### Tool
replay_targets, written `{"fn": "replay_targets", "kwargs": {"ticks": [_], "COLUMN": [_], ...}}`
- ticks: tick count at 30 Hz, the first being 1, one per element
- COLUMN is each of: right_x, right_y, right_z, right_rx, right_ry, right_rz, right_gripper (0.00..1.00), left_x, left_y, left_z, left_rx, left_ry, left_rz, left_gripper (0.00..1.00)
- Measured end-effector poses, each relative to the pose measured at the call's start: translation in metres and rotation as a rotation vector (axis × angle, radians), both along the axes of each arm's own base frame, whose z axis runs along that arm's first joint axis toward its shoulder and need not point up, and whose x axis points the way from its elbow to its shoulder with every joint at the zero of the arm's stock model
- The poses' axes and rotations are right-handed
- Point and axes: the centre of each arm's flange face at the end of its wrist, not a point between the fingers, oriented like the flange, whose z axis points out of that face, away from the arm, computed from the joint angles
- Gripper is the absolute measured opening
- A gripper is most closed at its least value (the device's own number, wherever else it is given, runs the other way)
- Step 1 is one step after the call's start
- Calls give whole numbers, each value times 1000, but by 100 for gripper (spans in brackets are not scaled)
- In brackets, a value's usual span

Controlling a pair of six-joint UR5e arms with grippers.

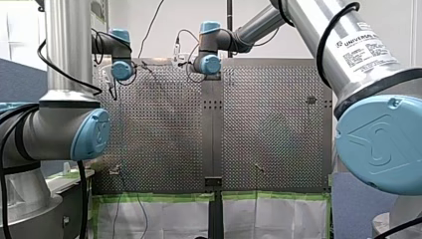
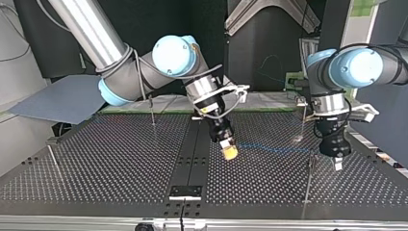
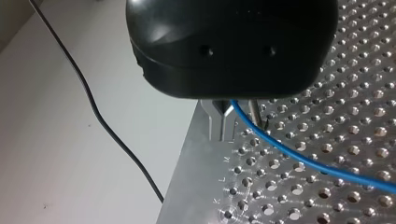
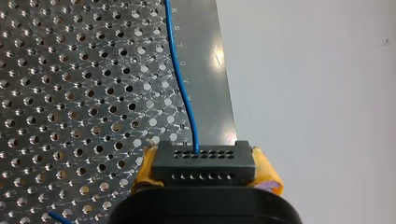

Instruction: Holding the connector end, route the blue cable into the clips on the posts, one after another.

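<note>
Broadly, the perforated tabletop [image 2: 96,159] is reached over by both arms. Near its middle the right hand [image 2: 230,152], yellow-padded, is clenched on the black connector [image 4: 204,163]. From that the blue cable [image 4: 180,79] is led low across the tabletop to the left hand [image 2: 337,162], whose grip cannot be told, just beside a thin post [image 2: 308,185].

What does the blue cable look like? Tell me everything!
The cable is thin, blue and smooth, like plastic-coated wire. One end goes into a hole of the black connector, which is clamped between my right pincer's yellow pads. From there it runs, gently curved, over the holed table to my left pincer and goes out of sight under it.
</note>
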Motion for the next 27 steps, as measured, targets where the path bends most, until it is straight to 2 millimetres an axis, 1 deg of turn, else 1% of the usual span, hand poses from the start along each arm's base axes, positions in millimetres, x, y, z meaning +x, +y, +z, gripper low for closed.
{"fn": "replay_targets", "kwargs": {"ticks": [4,11,13,16,19,23,27], "right_x": [-1,-6,-6,-7,-8,-11,-11], "right_y": [-3,-11,-13,-14,-17,-22,-28], "right_z": [0,1,1,1,0,-1,-7], "right_rx": [-2,-5,-6,-6,-6,-6,-3], "right_ry": [0,0,1,1,1,3,7], "right_rz": [1,-3,-3,-4,-6,-12,-15], "right_gripper": [0,0,0,0,0,0,0], "left_x": [5,14,19,26,30,32,34], "left_y": [4,8,10,12,14,18,21], "left_z": [2,16,14,4,-1,-2,-2], "left_rx": [-11,-57,-71,-79,-83,-90,-100], "left_ry": [-28,-88,-83,-63,-53,-56,-62], "left_rz": [-26,-74,-79,-84,-85,-93,-106], "left_gripper": [0,0,0,0,0,0,0]}}
